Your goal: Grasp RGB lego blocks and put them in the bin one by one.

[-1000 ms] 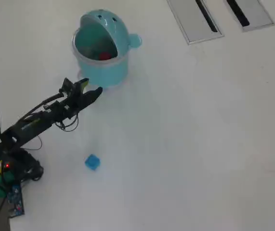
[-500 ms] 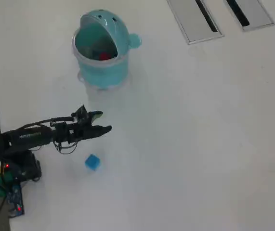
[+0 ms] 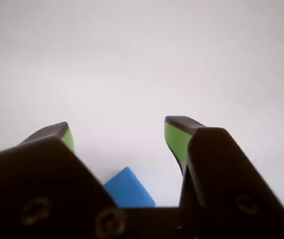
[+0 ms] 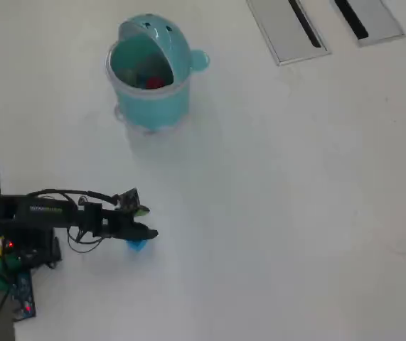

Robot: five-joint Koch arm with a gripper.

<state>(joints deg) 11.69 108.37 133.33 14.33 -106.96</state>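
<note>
Black gripper (image 3: 118,130) is held with green-padded fingers (image 3: 175,137) spread apart over the small blue plastic cube (image 3: 128,188) on the white counter (image 4: 295,213), bracketed for pickup, round light-teal bin (image 4: 149,71) at 12 o'clock.

In your overhead view the bin (image 4: 149,74) stands on the table (image 4: 295,213) toward the upper left, with a block (image 4: 154,83) lying inside it; two slotted panels (image 4: 288,28) lie flat at the top right, well apart from the bin; the arm (image 4: 53,213) reaches in from the left edge, below the bin; its gripper (image 4: 146,222) sits over a second block (image 4: 136,245), which peeks out just beneath the arm's tip; in your wrist view that block (image 3: 128,188) lies on the table between the two parted jaws, close to the gripper (image 3: 119,130) base, nearer the left jaw.
</note>
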